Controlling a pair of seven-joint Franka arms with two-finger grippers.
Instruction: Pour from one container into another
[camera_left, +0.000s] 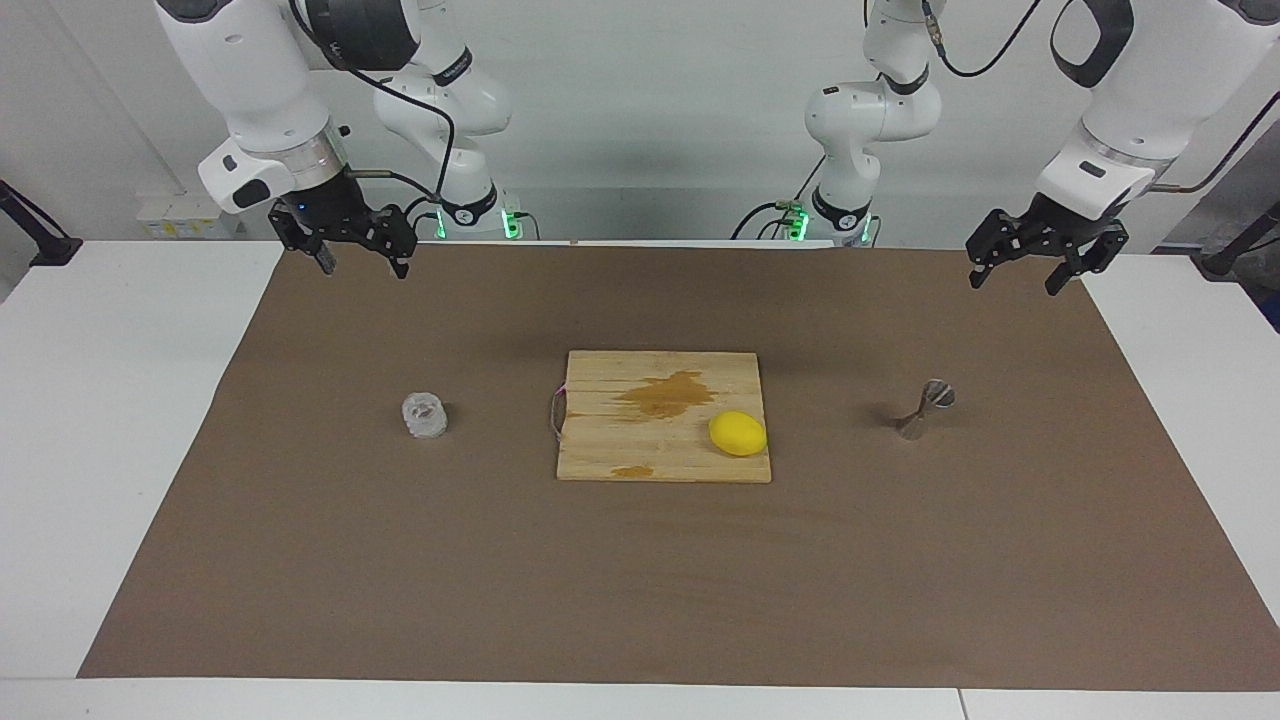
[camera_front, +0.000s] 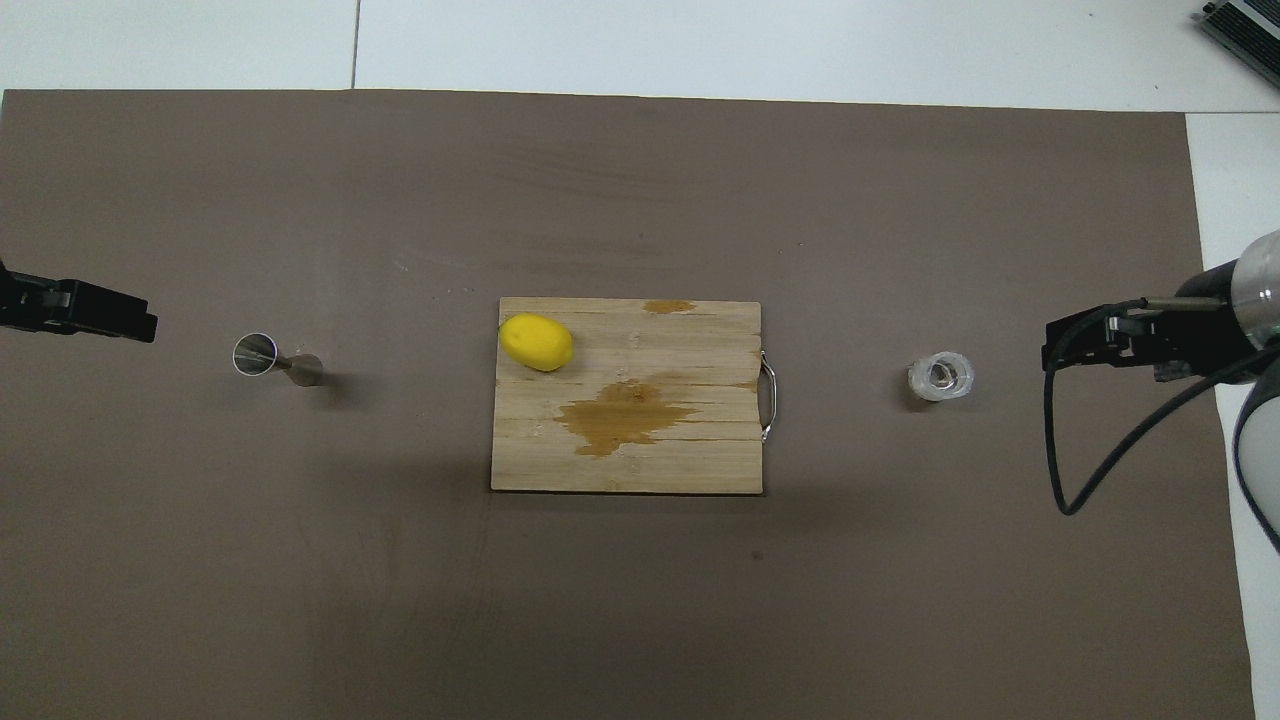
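Note:
The clear bumpy cup (camera_left: 424, 415) stands on the brown mat toward the right arm's end of the table; it also shows in the overhead view (camera_front: 941, 376). The silver hourglass jigger (camera_left: 925, 408) stands upright on the mat toward the left arm's end, and shows from above too (camera_front: 275, 360). My right gripper (camera_left: 362, 265) is open and empty, raised over the mat's edge at the cup's end. My left gripper (camera_left: 1015, 282) is open and empty, raised over the mat's edge at the jigger's end. Neither gripper touches anything.
A wooden cutting board (camera_left: 620, 460) with a brown stain and a metal handle lies in the middle of the mat between cup and jigger. A yellow lemon (camera_left: 738, 433) lies on the board at its jigger end. The brown mat (camera_left: 640, 580) covers most of the white table.

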